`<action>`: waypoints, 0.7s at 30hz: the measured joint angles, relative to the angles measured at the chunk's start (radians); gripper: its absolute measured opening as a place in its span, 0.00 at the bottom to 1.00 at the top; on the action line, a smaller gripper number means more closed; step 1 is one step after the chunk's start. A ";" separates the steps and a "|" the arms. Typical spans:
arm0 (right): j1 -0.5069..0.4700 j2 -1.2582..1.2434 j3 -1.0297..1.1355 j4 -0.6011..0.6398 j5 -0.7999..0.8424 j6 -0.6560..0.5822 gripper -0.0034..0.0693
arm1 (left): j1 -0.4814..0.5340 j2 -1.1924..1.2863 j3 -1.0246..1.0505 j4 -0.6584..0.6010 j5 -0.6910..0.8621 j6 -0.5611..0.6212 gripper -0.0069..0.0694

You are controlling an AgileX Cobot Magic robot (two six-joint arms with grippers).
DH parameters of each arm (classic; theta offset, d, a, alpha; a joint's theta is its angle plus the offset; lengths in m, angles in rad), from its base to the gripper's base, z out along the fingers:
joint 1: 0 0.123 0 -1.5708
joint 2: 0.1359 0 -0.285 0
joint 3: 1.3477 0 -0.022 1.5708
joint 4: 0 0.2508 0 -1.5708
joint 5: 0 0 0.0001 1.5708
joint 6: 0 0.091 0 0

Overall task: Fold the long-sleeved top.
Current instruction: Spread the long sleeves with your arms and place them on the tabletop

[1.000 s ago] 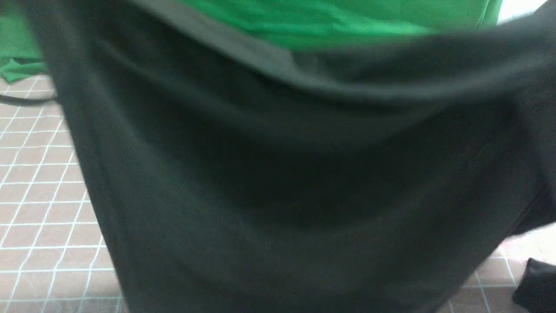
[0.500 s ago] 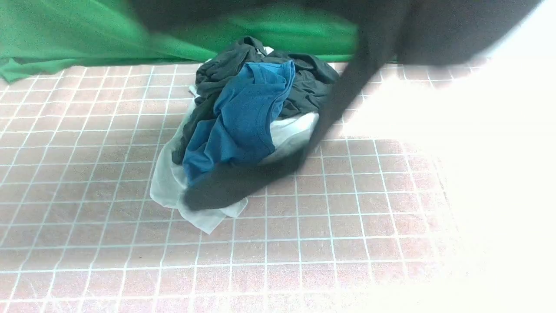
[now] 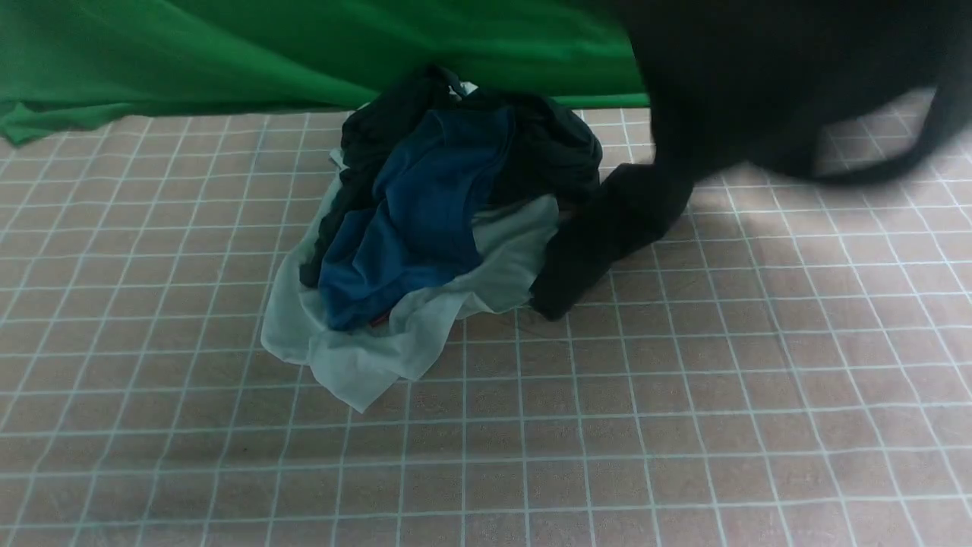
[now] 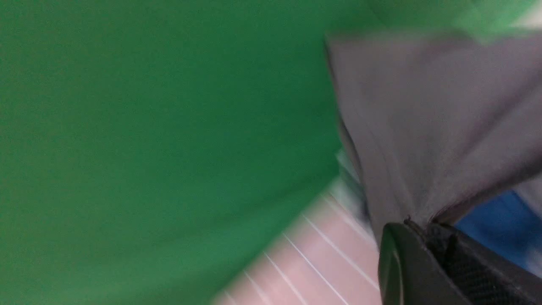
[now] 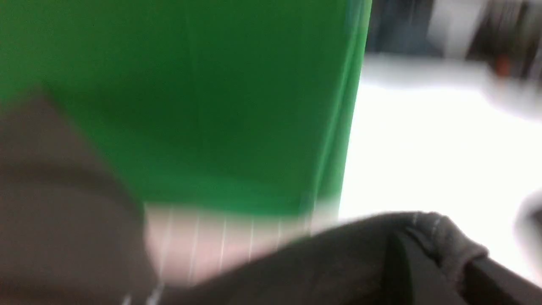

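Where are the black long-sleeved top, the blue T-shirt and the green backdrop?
black long-sleeved top [image 3: 615, 228]: front view, on its dangling sleeve.
blue T-shirt [image 3: 418, 228]: front view, on its crumpled middle.
green backdrop [image 3: 228, 53]: front view, on its draped folds.

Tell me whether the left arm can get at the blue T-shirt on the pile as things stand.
Probably not yet. The blue T-shirt lies uncovered on top of the clothes pile, so nothing blocks it, but the left gripper is shut on the black top. It would have to let go first.
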 joint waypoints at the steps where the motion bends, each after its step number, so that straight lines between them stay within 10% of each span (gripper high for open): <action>1: 0.000 -0.045 0.091 0.000 0.015 0.022 0.12 | 0.000 -0.035 0.091 0.017 0.002 -0.028 0.13; 9: 0.001 -0.429 0.672 0.132 0.106 0.062 0.12 | -0.002 -0.332 0.665 0.033 0.012 -0.169 0.13; 21: 0.151 -0.597 0.632 0.258 0.156 0.117 0.13 | -0.002 -0.437 0.798 0.168 0.119 -0.256 0.13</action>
